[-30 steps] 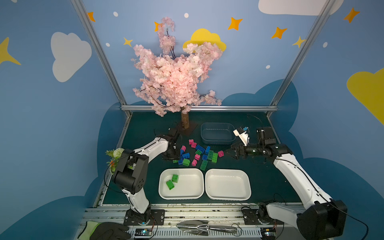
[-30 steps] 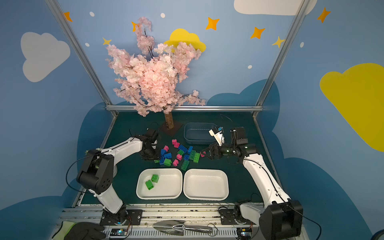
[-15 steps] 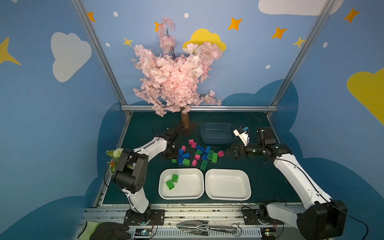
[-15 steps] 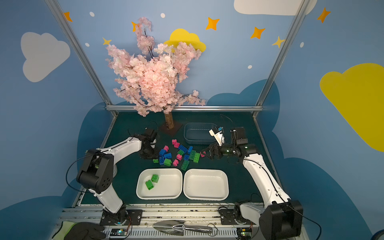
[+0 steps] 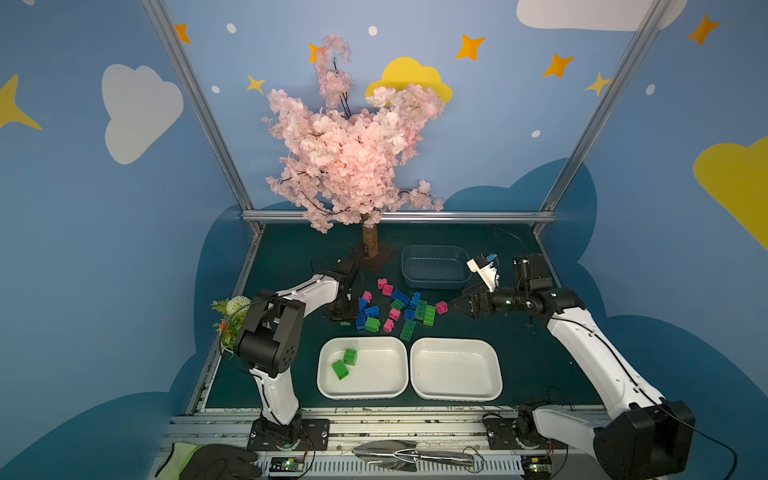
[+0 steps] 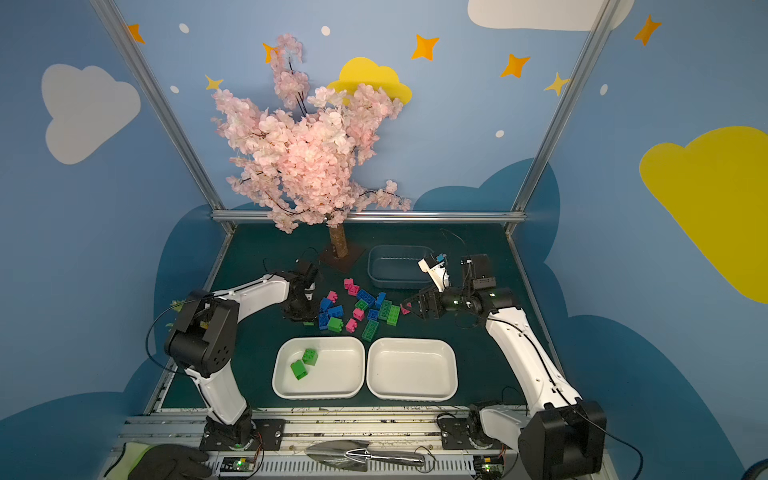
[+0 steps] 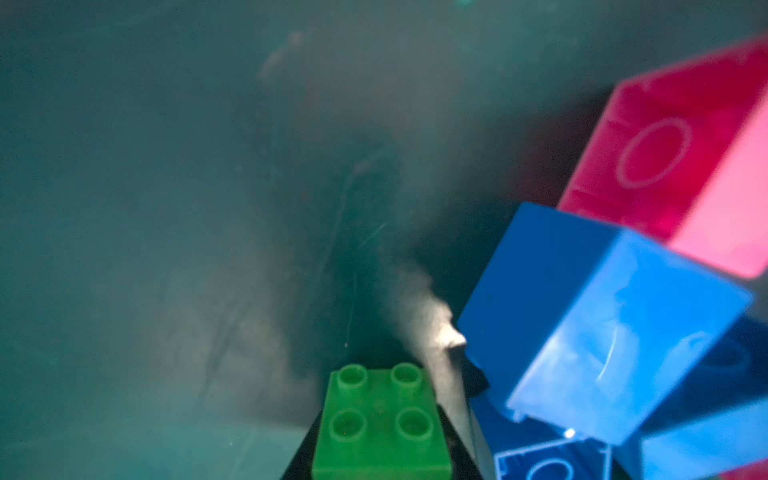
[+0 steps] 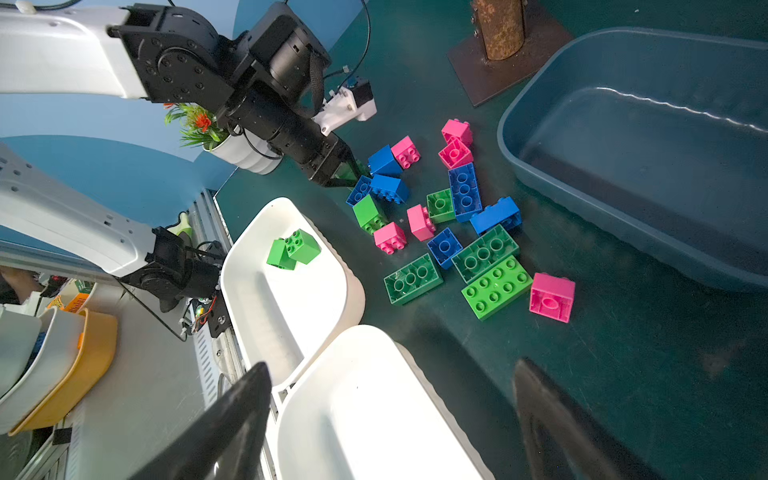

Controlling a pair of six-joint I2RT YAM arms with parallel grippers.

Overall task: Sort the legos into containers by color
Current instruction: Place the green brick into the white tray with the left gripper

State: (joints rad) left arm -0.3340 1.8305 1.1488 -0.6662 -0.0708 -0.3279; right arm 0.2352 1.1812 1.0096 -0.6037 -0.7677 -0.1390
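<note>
Left gripper (image 8: 348,173) seemingly pinches green lego (image 7: 380,419), jaws mostly hidden.

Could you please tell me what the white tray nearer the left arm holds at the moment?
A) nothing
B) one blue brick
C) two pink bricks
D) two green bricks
D: in a top view two green bricks lie inside that white tray, and no brick of another colour is in it.

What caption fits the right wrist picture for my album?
Left gripper pinches a green lego by the pile; two green legos sit in a white tray.
</note>
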